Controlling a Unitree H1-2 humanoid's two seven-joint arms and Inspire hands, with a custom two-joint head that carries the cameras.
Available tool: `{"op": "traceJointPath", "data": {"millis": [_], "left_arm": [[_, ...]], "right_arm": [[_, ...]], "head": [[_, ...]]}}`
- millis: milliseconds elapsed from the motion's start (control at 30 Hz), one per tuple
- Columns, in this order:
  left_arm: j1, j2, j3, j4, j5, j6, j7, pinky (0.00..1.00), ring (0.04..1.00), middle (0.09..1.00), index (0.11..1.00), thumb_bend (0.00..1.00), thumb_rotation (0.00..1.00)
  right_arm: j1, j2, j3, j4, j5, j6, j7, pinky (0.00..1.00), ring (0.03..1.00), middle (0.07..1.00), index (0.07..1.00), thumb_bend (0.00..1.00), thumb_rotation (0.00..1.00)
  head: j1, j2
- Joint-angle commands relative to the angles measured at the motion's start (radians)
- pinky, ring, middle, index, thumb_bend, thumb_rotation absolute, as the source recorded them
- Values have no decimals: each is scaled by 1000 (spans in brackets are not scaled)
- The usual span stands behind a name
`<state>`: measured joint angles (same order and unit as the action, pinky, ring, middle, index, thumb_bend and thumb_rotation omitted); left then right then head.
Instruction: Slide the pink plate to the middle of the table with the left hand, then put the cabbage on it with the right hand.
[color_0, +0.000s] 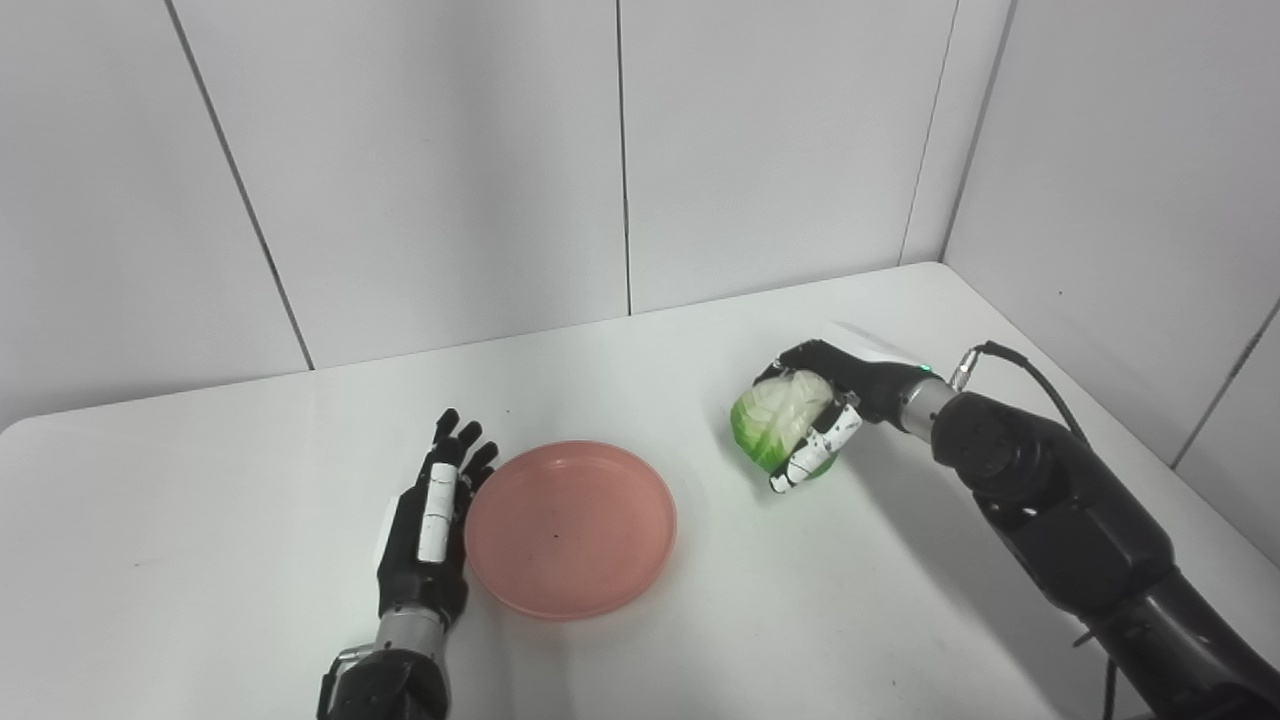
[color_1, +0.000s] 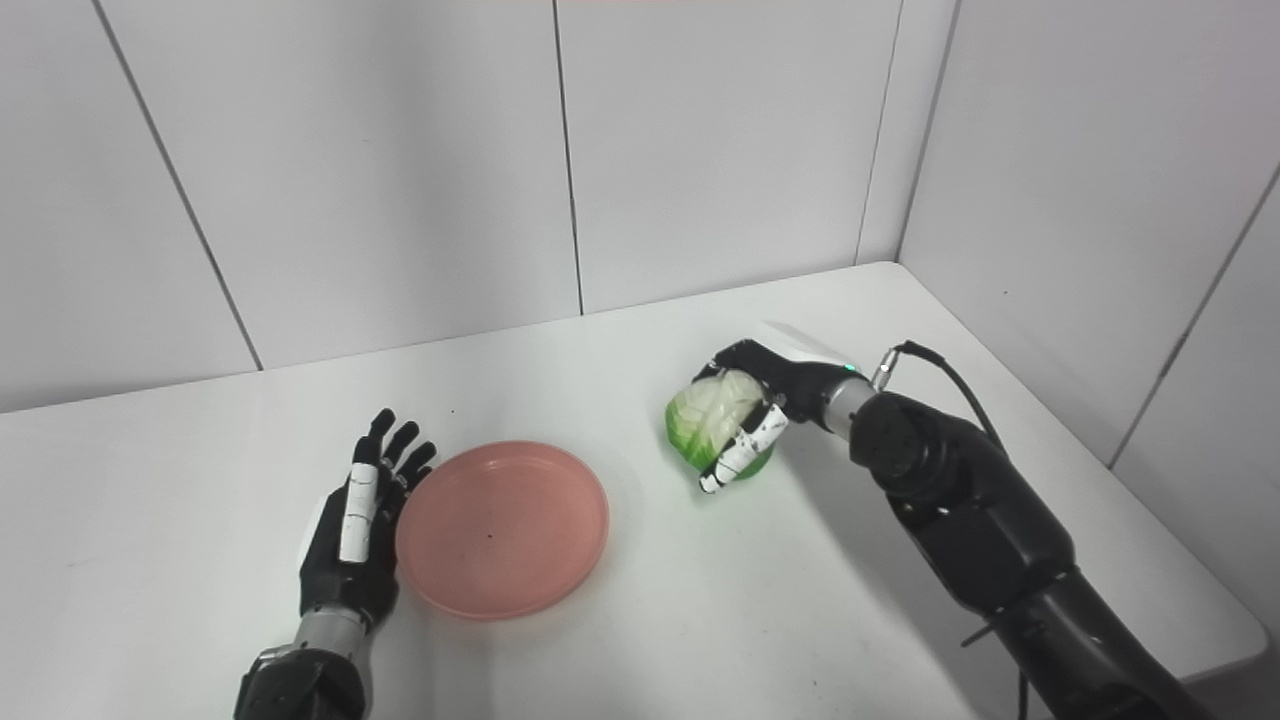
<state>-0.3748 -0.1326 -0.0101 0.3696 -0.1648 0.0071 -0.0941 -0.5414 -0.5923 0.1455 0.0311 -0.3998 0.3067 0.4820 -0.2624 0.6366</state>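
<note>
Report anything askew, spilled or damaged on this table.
Nothing stands out. The pink plate lies flat and empty beside the open left robot hand; the right robot hand grips the cabbage, which looks intact.

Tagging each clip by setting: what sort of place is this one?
Probably a lab test cell, not a kitchen: a bare white table boxed in by plain white wall panels, holding only a pink plate beside the left hand and a cabbage gripped by the right hand.
</note>
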Motion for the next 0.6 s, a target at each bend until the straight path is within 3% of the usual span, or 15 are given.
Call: {"op": "traceJointPath", "data": {"millis": [0, 100, 333, 433, 567], "left_arm": [[22, -13, -10, 29, 16, 31, 11, 935, 918, 953, 968, 883, 821], [23, -18, -17, 33, 22, 23, 13, 931, 935, 959, 973, 872, 833], [25, -35, -16, 45, 29, 14, 25, 946, 935, 966, 965, 885, 830], [26, -45, -20, 47, 39, 9, 34, 919, 929, 962, 959, 875, 851], [24, -66, -23, 62, 52, -5, 58, 958, 921, 951, 941, 918, 912]], "right_arm": [[-71, -1, -29, -66, 34, 42, 6, 234, 297, 389, 483, 512, 139], [-84, 18, -26, -116, 58, 73, 17, 239, 298, 396, 484, 511, 142], [-110, 67, 8, -174, 93, 67, 33, 225, 279, 369, 483, 509, 143], [-117, 81, 21, -183, 94, 50, 37, 223, 279, 372, 482, 510, 142], [-133, 94, 57, -189, 77, 15, 41, 247, 305, 392, 482, 509, 144]], "head": [[17, -2], [32, -3], [115, -6], [168, -6], [211, -6]]}}
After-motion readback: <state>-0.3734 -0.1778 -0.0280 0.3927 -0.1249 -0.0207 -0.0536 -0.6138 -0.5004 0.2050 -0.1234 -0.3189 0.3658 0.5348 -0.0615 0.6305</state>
